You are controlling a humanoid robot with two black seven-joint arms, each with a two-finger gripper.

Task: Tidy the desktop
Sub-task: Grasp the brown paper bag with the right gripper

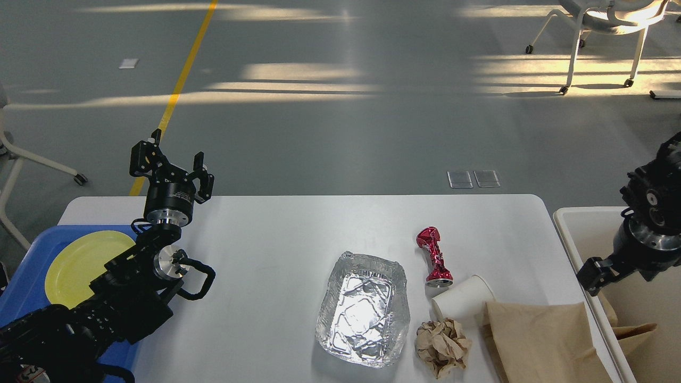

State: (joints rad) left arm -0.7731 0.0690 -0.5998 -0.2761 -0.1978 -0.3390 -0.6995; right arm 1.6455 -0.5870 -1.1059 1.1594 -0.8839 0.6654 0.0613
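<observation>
Five items remain on the table (pixel 266 250): foil tray (pixel 363 308), and to its right a crushed can (pixel 435 258), cup (pixel 462 299), paper wad (pixel 442 346), bag (pixel 542 343). Left hand (pixel 171 169) spread, empty; right hand (pixel 598 274) open, empty too.

Looks like a big open lab or office-type hall, not anyone's home; the grey polished floor (pixel 330 133) runs way back with loads of bare space; there's a yellow line (pixel 183 74) taped or painted along it, the kind used to mark off a zone; two small clear floor plates (pixel 473 178) sit just past the table edge; white office chairs on castors, one far right (pixel 601 32) in a patch of sun, part of another frame on the left (pixel 26 165); plus a plain white desktop (pixel 276 250) with rounded corners, very workstation-like.
</observation>
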